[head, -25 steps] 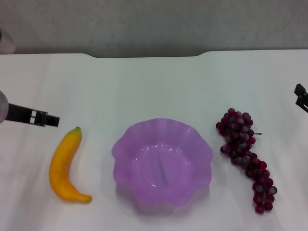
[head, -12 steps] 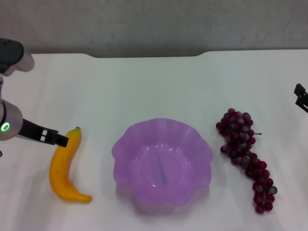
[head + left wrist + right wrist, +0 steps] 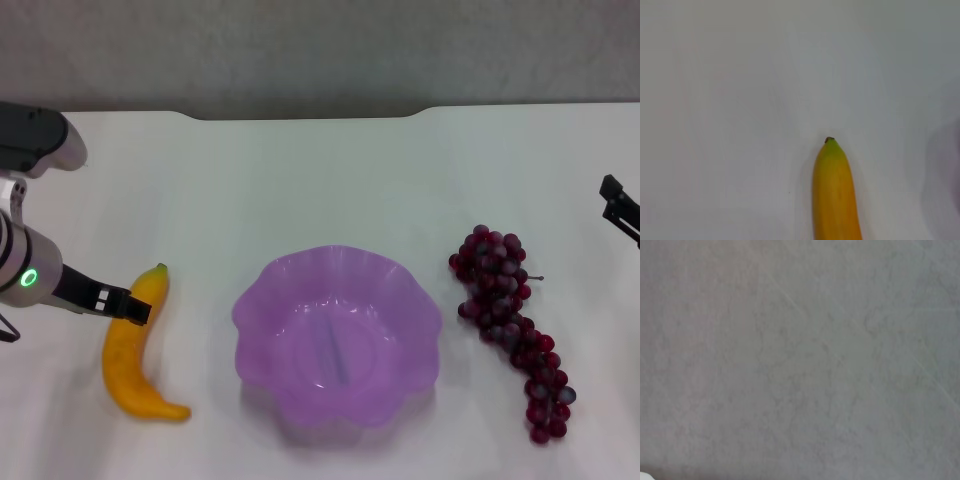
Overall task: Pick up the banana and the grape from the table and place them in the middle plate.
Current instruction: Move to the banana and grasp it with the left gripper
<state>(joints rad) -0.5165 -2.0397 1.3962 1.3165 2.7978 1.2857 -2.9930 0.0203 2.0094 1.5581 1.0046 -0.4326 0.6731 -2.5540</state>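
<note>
- The opening step is judged to be in hand — the reach for the banana [image 3: 138, 345], which lies on the white table [image 3: 320, 180] at the lower left of the head view, green tip pointing up-frame; nothing has yet been lifted.
- The left gripper [image 3: 120, 303] is seen at the left edge of the head view, its dark fingertips at the banana's upper part, just below the tip. Whether contact is made cannot be told, but the fingers are set wide open.
- The left arm is stretched in from the left edge, forearm low and angled slightly down-frame, a green light showing on the wrist.
- In the left wrist view only the banana's tip end is shown, at lower centre.
- The next move is judged to call for the fingers to be settled across the banana's body, closed, then carried to the plate.
- The purple scalloped plate [image 3: 262, 300] sits at lower centre — empty.
- The grape bunch [image 3: 510, 325] lies to the plate's right, untouched.
- The right gripper [image 3: 620, 208] is held at the right edge, well apart from the grapes; its finger state cannot be told.
</note>
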